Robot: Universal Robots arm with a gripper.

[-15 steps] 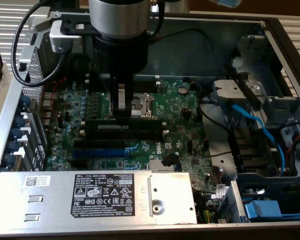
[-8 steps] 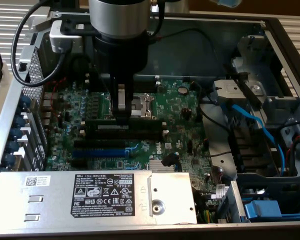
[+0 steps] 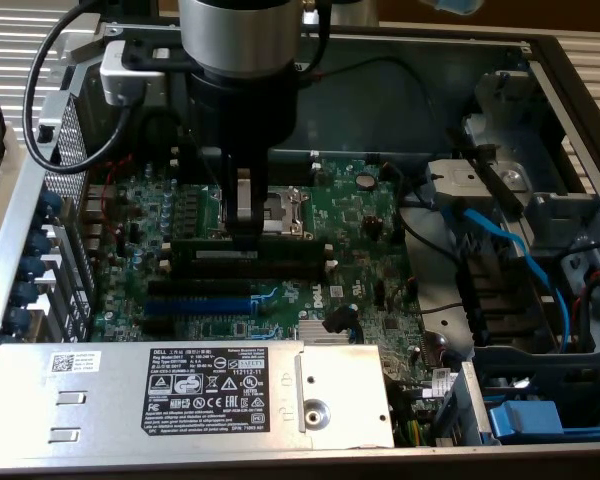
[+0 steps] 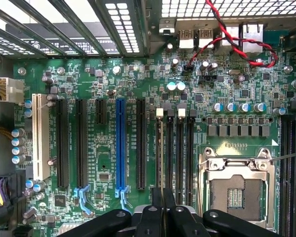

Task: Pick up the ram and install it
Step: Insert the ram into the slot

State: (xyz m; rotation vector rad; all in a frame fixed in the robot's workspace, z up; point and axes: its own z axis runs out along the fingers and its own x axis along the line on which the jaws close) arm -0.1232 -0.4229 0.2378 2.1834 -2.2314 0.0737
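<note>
Our arm point(image 3: 238, 40) enters at the top of the exterior view, and its thick dark wrist point(image 3: 242, 110) points straight down. Below it our gripper point(image 3: 244, 228) hangs vertical, with its two fingers point(image 3: 243, 195) set close together. In the wrist view we see the black fingers point(image 4: 153, 217) nearly meeting, with only a thin gap between them. We pinch the upper edge of the ram point(image 3: 290, 243) between the tips.

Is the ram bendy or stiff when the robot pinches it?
Probably stiff: the ram runs straight out both sides of the fingers without drooping. Likely light, since one pinch at its middle holds it level. Maybe fragile: edge-on it looks very thin.
</note>
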